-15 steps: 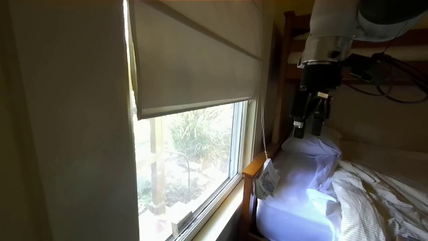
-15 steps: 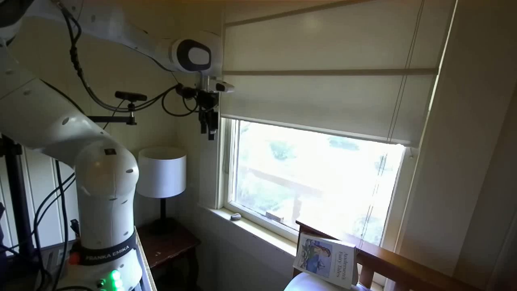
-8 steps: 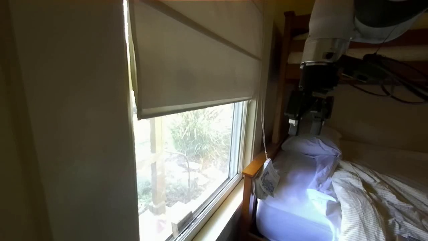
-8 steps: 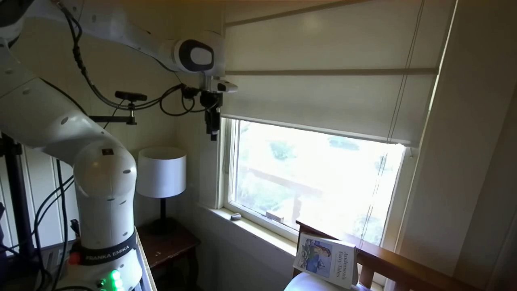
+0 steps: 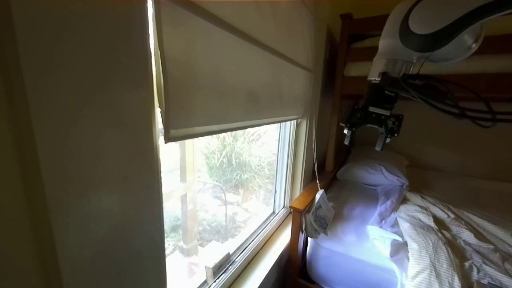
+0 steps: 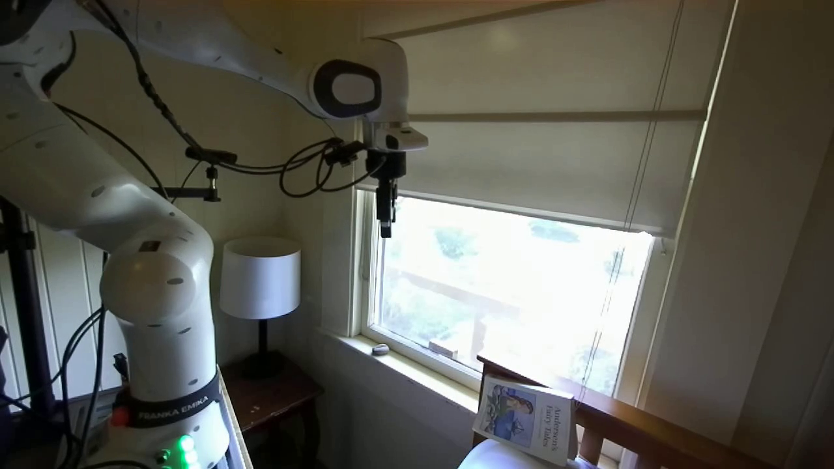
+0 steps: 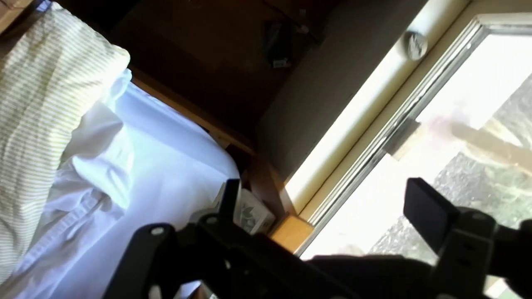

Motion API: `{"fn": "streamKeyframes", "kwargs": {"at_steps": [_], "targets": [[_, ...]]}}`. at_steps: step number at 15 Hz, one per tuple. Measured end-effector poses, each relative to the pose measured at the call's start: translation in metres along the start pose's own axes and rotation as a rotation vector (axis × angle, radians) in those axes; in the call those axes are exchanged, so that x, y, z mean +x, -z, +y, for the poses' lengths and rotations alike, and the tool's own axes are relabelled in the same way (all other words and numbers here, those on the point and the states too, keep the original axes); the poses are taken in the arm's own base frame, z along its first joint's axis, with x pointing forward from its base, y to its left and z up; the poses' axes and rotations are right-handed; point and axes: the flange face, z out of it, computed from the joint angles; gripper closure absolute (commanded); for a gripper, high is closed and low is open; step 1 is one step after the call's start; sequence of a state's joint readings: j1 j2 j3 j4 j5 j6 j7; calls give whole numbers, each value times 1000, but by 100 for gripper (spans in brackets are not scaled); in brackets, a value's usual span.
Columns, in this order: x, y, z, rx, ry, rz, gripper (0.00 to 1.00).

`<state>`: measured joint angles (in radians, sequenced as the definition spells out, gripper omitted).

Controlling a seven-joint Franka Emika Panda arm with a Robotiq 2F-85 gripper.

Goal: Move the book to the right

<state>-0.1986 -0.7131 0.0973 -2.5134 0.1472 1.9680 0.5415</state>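
The book [image 6: 524,420] is a pale paperback with a blue picture and the words "Andersen's Fairy Tales". It leans tilted against the wooden bed rail [image 6: 625,426], with its lower edge by the mattress. It also shows in an exterior view [image 5: 322,214]. In the wrist view the book [image 7: 254,212] is partly hidden behind the left finger. My gripper is open and empty, high in the air and well apart from the book. It shows in both exterior views [image 5: 364,143] [image 6: 386,228], and its spread fingers show in the wrist view [image 7: 324,187].
A window [image 6: 508,299] with a half-lowered blind [image 6: 521,163] stands behind the bed rail. The blind's cord [image 5: 315,156] hangs down to the book. A small grey object [image 6: 380,350] lies on the sill. A lamp [image 6: 260,277] stands in the corner. Rumpled bedding [image 5: 448,240] covers the bed.
In an exterior view my gripper has moved right, across the window's edge, and slightly down. The wrist has turned, and the fingers show wider apart. The book has not moved.
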Motion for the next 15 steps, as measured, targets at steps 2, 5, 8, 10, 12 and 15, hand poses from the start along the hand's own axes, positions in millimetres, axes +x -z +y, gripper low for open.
{"fn": "streamKeyframes", "kwargs": {"at_steps": [2, 5, 8, 10, 12, 15], "targets": [[25, 2, 27, 9, -108, 29, 0], [50, 4, 61, 16, -229, 57, 0], [47, 3, 56, 16, -213, 53, 0], [49, 2, 57, 16, -253, 57, 0], [63, -7, 66, 19, -361, 69, 0], [102, -38, 82, 29, -523, 96, 0]]}}
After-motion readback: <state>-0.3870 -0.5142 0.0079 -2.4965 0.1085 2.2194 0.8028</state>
